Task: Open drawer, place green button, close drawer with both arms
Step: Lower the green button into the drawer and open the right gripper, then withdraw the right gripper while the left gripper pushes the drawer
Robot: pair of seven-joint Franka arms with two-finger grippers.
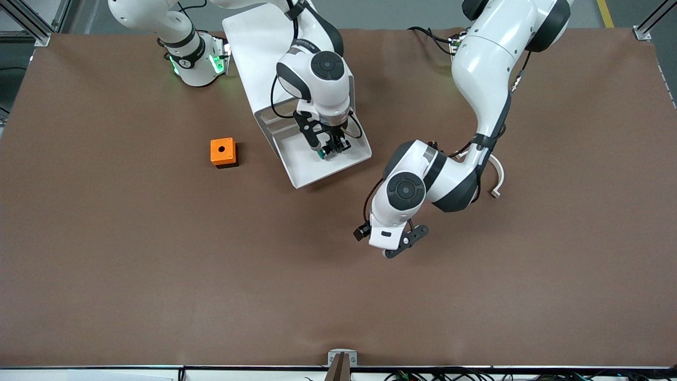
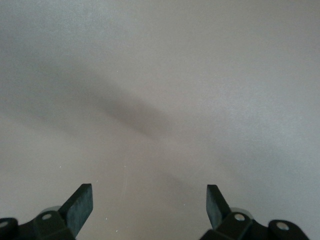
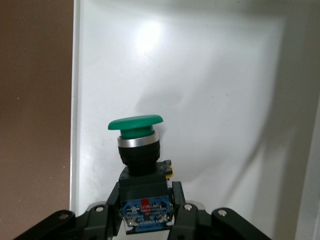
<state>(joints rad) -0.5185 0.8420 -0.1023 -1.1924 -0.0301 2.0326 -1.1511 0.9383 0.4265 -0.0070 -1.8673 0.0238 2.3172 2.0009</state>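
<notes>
The drawer [image 1: 309, 170] is pulled out of the white cabinet [image 1: 254, 47] toward the front camera, and its white floor fills the right wrist view [image 3: 215, 75]. My right gripper [image 1: 332, 150] hangs over the open drawer, shut on the black body of the button [image 1: 323, 154]. In the right wrist view the fingers [image 3: 145, 200] clamp the body, and the green cap [image 3: 136, 124] points away over the drawer floor, near one side wall. My left gripper [image 1: 398, 248] is open and empty over bare table, off the drawer's front corner toward the left arm's end; its wrist view [image 2: 150, 202] shows only plain surface.
An orange box with a hole [image 1: 223, 152] stands on the brown table beside the drawer, toward the right arm's end. The right arm's base [image 1: 195, 58] stands next to the cabinet. The table edge runs along the side nearest the front camera.
</notes>
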